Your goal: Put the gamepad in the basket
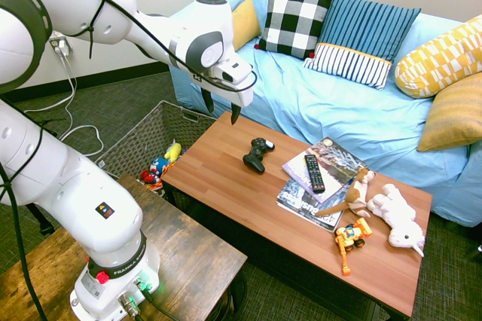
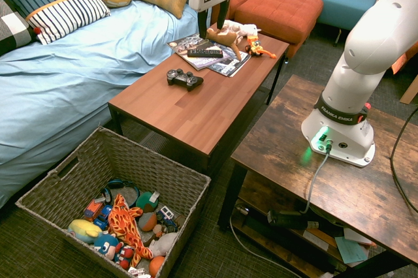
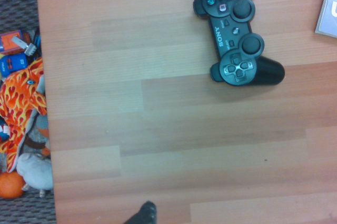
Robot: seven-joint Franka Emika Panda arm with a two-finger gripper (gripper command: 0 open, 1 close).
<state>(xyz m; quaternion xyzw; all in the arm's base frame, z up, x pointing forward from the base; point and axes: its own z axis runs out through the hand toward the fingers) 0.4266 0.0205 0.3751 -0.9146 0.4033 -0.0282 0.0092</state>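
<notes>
Gamepad (image 3: 236, 29) on coffee table (image 1: 226, 178); wrist view alone reads SONY; gripper (image 1: 221, 108) jaws open, empty.

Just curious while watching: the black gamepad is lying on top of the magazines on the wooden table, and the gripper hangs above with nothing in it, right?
Not quite. The gamepad lies on the bare wooden table, apart from the magazines; the first exterior view shows this. The remote is what lies on them. The gripper does hang above, empty.

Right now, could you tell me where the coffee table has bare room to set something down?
The coffee table is bare across its whole basket-side half, between the gamepad and the edge above the basket. The far end is crowded: remote on magazines, plush toys, toy robot. The basket itself is partly filled with toys.
</notes>
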